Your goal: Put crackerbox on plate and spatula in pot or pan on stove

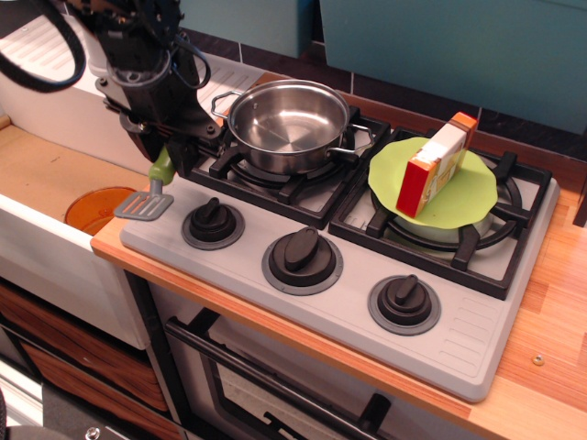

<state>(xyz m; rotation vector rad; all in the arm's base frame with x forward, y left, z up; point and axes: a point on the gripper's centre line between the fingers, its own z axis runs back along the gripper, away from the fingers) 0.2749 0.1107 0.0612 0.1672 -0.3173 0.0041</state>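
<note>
The crackerbox (437,165) stands tilted on the lime-green plate (472,200), which lies on the right burner of the grey stove (459,339). The shiny steel pot (287,124) sits empty on the left burner. My gripper (168,158) is shut on the green handle of the spatula (149,192) and holds it in the air. The grey slotted blade hangs down over the stove's front left corner, left of the pot and lower than its rim.
Three black knobs (302,255) run along the stove's front. An orange round disc (96,209) lies in the sink at the left. A white drainboard (202,78) is behind the arm. Wooden counter (550,312) borders the stove on the right.
</note>
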